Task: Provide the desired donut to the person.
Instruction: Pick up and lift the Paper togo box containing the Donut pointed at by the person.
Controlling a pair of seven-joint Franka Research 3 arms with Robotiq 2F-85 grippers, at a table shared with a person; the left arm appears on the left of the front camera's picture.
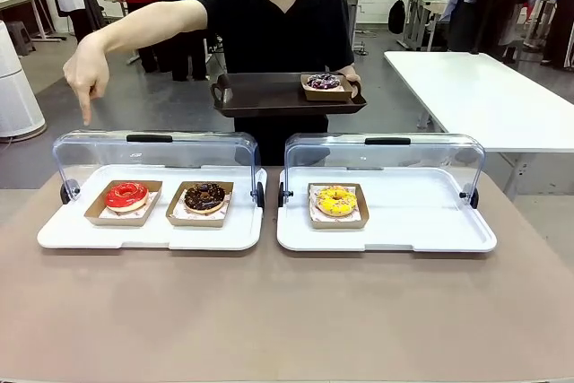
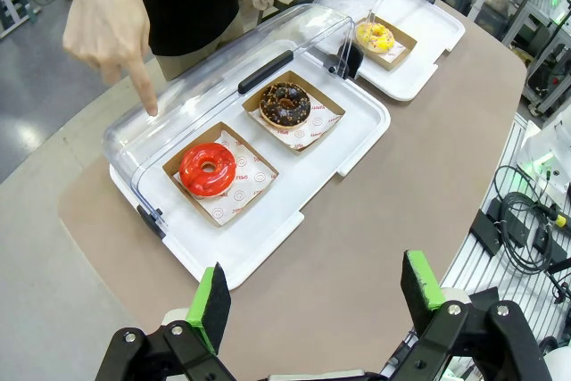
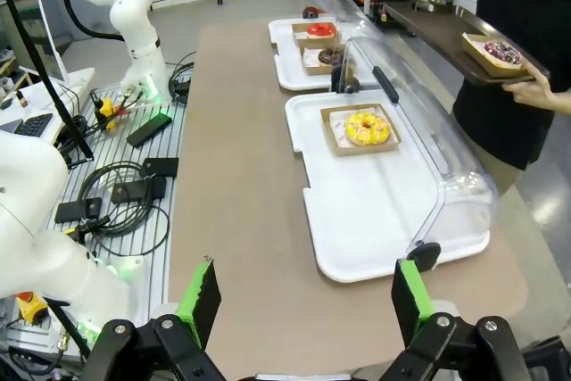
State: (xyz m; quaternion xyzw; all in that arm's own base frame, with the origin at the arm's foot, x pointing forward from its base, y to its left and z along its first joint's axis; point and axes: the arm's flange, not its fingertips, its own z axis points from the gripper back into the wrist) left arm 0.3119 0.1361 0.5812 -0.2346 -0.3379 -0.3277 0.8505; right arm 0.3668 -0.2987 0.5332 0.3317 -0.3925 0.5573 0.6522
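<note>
The person (image 1: 273,24) in a black T-shirt stands at the far side, pointing a finger (image 1: 86,112) down over the left tray's end, above the red donut (image 1: 126,195). Beside it lies a chocolate donut (image 1: 204,196). A yellow donut (image 1: 336,201) sits on the right white tray (image 1: 421,230). The person's other hand holds a brown tray (image 1: 269,94) carrying a purple-glazed donut (image 1: 323,82). My left gripper (image 2: 312,296) hovers open well short of the red donut (image 2: 208,169). My right gripper (image 3: 303,292) hangs open, far from the yellow donut (image 3: 362,128).
Both white trays have clear lids (image 1: 152,152) flipped open toward the person. Each donut lies in a brown cardboard box. A white table (image 1: 484,96) stands at the back right. Cables and the other arm's base (image 3: 134,33) sit beside the table.
</note>
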